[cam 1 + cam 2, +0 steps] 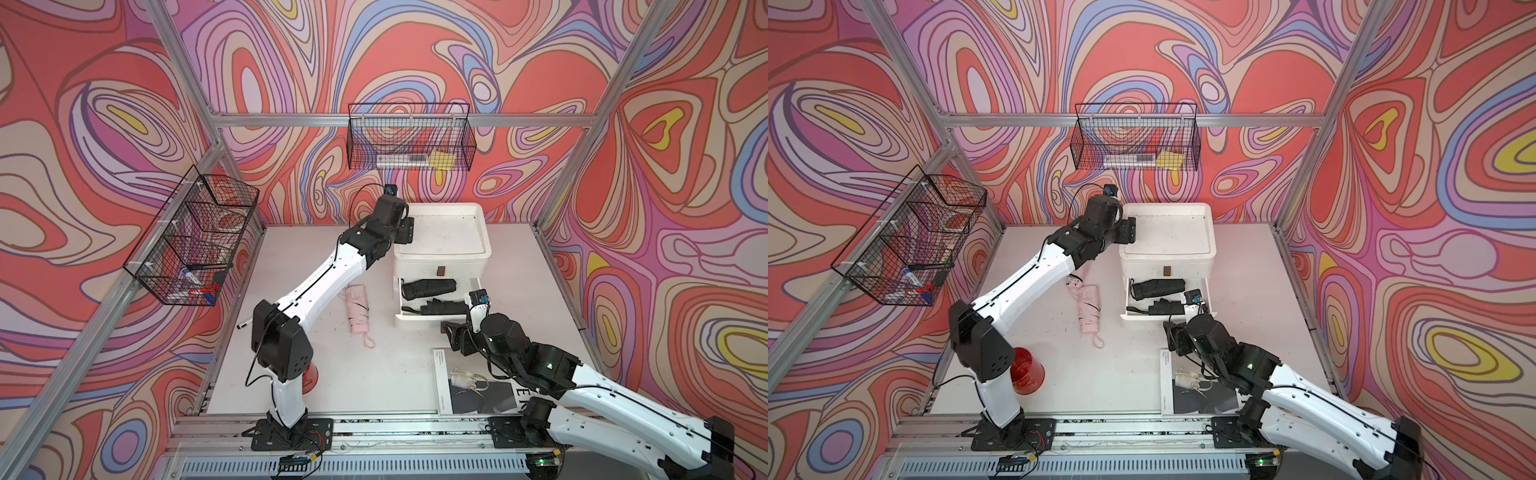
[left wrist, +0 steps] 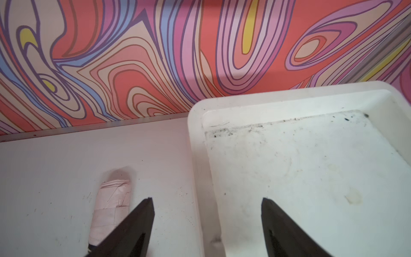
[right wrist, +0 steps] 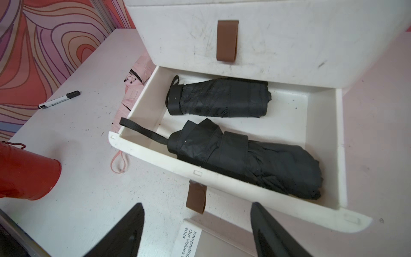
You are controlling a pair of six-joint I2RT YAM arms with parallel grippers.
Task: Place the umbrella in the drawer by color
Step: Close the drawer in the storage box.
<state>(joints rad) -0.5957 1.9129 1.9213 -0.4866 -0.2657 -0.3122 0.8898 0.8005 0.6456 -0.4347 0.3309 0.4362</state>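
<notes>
**Pink umbrella outside the drawer**

The pink umbrella [image 1: 358, 309] lies on the desk [image 1: 374, 382] just beside the open drawer [image 3: 300, 124], which holds two black umbrellas [image 3: 222, 98]. Left fingers [image 2: 138, 222] and right fingers [image 3: 129, 229] both hang spread, empty.

Light is bright, even and diffuse in both top views, falling from above, so the white table [image 1: 374, 374] carries only faint, soft-edged shadows under the arms, and the red cup [image 1: 1027, 370] shows small glossy highlights. The wrist views are softer: the black fingers [image 2: 133, 227] at the near edge are out of focus, but the pink umbrella [image 2: 113, 200] beside them looks fairly sharp. In the right wrist view the open drawer [image 3: 222, 182] bows toward the picture's edges — wide-angle distortion — and the black umbrellas [image 3: 222, 98] keep clear fold detail.
</notes>
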